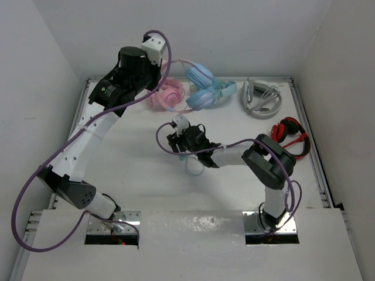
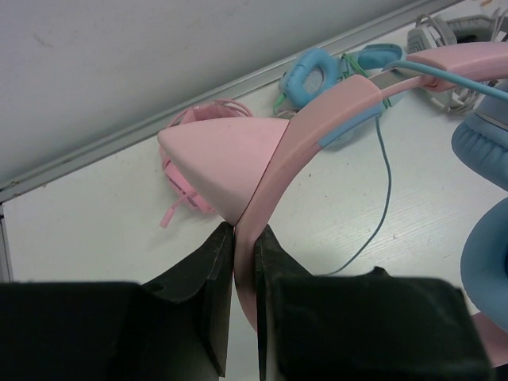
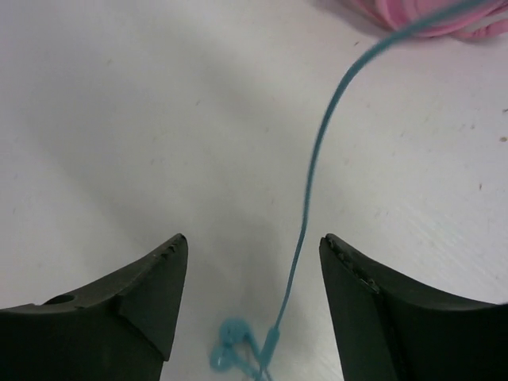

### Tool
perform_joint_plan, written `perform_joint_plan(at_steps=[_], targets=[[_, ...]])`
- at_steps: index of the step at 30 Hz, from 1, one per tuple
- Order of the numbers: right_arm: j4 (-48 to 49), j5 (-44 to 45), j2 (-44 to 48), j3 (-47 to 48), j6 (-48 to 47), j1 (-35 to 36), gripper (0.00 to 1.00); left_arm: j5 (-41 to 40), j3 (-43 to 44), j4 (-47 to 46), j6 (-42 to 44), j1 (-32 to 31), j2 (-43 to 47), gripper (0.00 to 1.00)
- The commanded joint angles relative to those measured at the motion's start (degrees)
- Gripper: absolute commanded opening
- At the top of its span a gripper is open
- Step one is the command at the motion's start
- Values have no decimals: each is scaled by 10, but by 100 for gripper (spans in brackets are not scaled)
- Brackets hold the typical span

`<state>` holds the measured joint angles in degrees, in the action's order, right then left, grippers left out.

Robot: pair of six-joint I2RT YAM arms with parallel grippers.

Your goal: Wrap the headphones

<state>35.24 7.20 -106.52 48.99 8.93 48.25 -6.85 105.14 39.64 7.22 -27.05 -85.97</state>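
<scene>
The headphones (image 1: 200,98) hang in the air above the back of the table. Their pink headband (image 2: 317,119) carries a cat ear (image 2: 222,155), with light blue ear cups (image 2: 484,143) at the right. My left gripper (image 2: 244,230) is shut on the headband just below the cat ear. The thin light blue cable (image 2: 386,182) trails down onto the table. In the right wrist view the cable (image 3: 313,175) runs between the fingers of my right gripper (image 3: 252,242), which is open and touches nothing. The cable's bunched plug end (image 3: 238,353) lies just below the jaws.
All-pink headphones (image 1: 167,93) lie left of the held pair, and all-light-blue headphones (image 1: 227,88) lie to its right. Grey-white headphones (image 1: 262,96) and red-and-black headphones (image 1: 290,136) lie at the right. Walls close the table at the back and on both sides.
</scene>
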Motion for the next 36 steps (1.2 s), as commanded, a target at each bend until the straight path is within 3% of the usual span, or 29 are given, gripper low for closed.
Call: perform_joint_plan(at_steps=[1,4,9,11,12,14,22,28,34,36], targets=[[-25,61,-44,56,32,4,65,-1,42,-42,-25,-4,32,0],[-12,63,-70,68,41,4,62,7,47,-40,-29,-3,33,0],[-5,125,-91,85,60,4,27,-13,53,-42,-27,-3,33,0],[-11,123,-91,81,60,4,22,-20,56,-41,-24,-4,34,0],[-11,115,-87,75,60,4,10,-24,58,-42,-24,-3,34,0],[-9,109,-69,48,65,8,0,-36,57,-47,-25,-3,34,0],[-22,81,5,-45,34,110,0,-90,78,-87,-26,30,-13,0],[-35,23,47,-81,31,168,0,-85,125,-124,-41,110,-66,0],[-78,-1,89,-62,1,208,0,-144,69,-191,8,129,-77,0],[-84,-10,113,-57,-12,215,0,-129,35,-200,23,129,-76,0]])
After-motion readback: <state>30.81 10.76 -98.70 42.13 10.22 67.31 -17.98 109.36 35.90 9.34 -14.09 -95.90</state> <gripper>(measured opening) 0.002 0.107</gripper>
